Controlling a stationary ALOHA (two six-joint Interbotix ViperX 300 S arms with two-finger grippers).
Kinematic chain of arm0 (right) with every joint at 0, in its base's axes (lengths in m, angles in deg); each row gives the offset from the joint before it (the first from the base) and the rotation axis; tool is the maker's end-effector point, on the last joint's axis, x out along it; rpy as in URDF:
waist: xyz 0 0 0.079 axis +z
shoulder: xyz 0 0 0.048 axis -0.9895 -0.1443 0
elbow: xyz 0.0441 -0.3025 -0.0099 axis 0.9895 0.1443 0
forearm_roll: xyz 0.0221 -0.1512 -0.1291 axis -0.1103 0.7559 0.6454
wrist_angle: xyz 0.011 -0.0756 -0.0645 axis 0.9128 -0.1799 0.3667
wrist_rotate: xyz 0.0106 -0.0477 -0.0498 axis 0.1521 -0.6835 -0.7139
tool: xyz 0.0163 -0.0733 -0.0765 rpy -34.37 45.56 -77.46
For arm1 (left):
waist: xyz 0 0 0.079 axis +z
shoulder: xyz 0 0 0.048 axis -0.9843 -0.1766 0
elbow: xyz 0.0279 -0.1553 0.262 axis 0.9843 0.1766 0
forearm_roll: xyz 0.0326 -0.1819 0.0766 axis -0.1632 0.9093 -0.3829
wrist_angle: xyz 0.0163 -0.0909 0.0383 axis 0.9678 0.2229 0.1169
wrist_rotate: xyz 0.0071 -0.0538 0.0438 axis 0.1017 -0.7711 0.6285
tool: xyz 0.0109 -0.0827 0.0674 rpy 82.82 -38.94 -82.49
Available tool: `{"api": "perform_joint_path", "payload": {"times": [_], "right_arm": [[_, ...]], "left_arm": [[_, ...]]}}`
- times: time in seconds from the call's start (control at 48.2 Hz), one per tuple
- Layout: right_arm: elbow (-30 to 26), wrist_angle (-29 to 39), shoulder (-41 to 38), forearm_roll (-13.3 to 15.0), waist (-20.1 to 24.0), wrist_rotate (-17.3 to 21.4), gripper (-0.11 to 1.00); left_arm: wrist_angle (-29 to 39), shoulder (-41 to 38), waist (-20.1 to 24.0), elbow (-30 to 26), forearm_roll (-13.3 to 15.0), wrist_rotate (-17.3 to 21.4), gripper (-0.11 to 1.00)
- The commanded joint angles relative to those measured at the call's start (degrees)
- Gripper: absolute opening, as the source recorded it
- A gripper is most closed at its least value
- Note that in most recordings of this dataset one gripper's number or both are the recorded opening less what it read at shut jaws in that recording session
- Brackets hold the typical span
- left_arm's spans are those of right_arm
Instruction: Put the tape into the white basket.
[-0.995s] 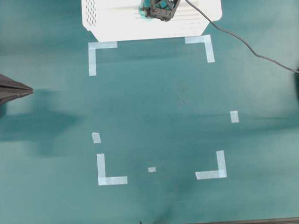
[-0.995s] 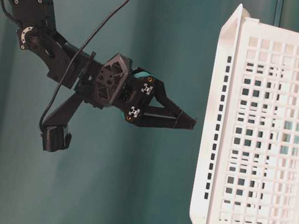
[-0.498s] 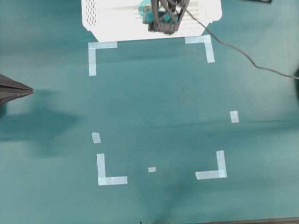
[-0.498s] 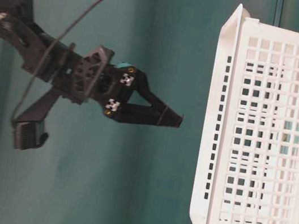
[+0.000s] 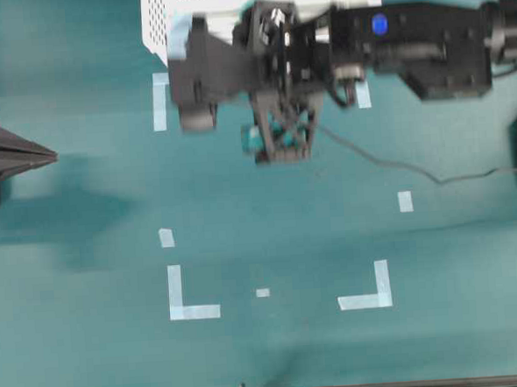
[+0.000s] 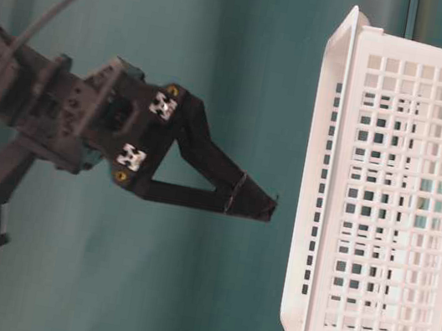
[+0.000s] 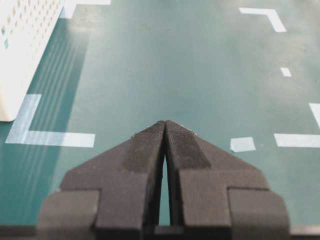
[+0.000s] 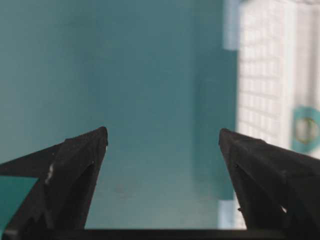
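Lying in the white basket (image 8: 265,65), the tape (image 8: 306,129).

In the overhead view the large white perforated plastic basket (image 5: 162,24) was cut off by the top edge, and the blurred black right arm (image 5: 407,44) hid much of its near rim. The small light-blue ring-shaped tape roll (image 8: 305,129) showed only as a soft blur at the right wrist view's edge. The right gripper (image 8: 162,137) fingertips were out of focus, their bases cropped.
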Motion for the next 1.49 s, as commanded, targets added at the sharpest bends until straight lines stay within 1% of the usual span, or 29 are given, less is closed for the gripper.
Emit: {"api": "perform_joint_path", "payload": {"times": [0.0, 0.083, 0.145, 0.311, 0.498, 0.726, 0.912, 1.057, 1.348, 1.472], "right_arm": [[-0.35, -0.97, 1.93, -0.09, 1.23, 1.14, 0.94], [0.26, -2.02, 1.93, -0.09, 1.93, 2.72, 0.94], [0.35, -2.37, 1.93, -0.09, 2.29, 3.16, 0.94], [0.35, -2.11, 3.08, -0.09, 2.72, 3.25, 0.94], [0.44, -1.23, 6.15, 0.0, 2.72, 3.16, 0.94], [2.72, -1.49, 10.37, 0.18, 3.16, 2.55, 0.94], [7.03, -2.29, 15.73, 0.44, 3.25, 2.72, 0.94], [11.25, -4.57, 20.3, 0.53, 3.25, 3.08, 0.94], [21.27, -13.36, 29.18, 0.53, 3.16, 3.16, 0.94], [26.46, -17.4, 33.22, 0.44, 3.25, 3.25, 0.94]], "left_arm": [[-0.18, -0.44, -0.09, -0.79, -0.09, 0.09, -0.11], [-0.26, -0.53, -0.09, -0.79, -0.09, 0.09, -0.11], [-0.18, -0.53, -0.09, -0.79, -0.09, 0.09, -0.11], [-0.26, -0.53, -0.09, -0.79, -0.09, 0.09, -0.11], [-0.18, -0.44, -0.09, -0.79, -0.09, 0.09, -0.11], [-0.26, -0.44, -0.09, -0.7, -0.09, 0.09, -0.11], [-0.26, -0.44, -0.09, -0.79, -0.09, 0.09, -0.11], [-0.26, -0.44, -0.09, -0.79, -0.09, 0.09, -0.11], [-0.26, -0.53, -0.09, -0.79, -0.09, 0.09, -0.11], [-0.26, -0.53, -0.09, -0.79, -0.09, 0.09, -0.11]]}}
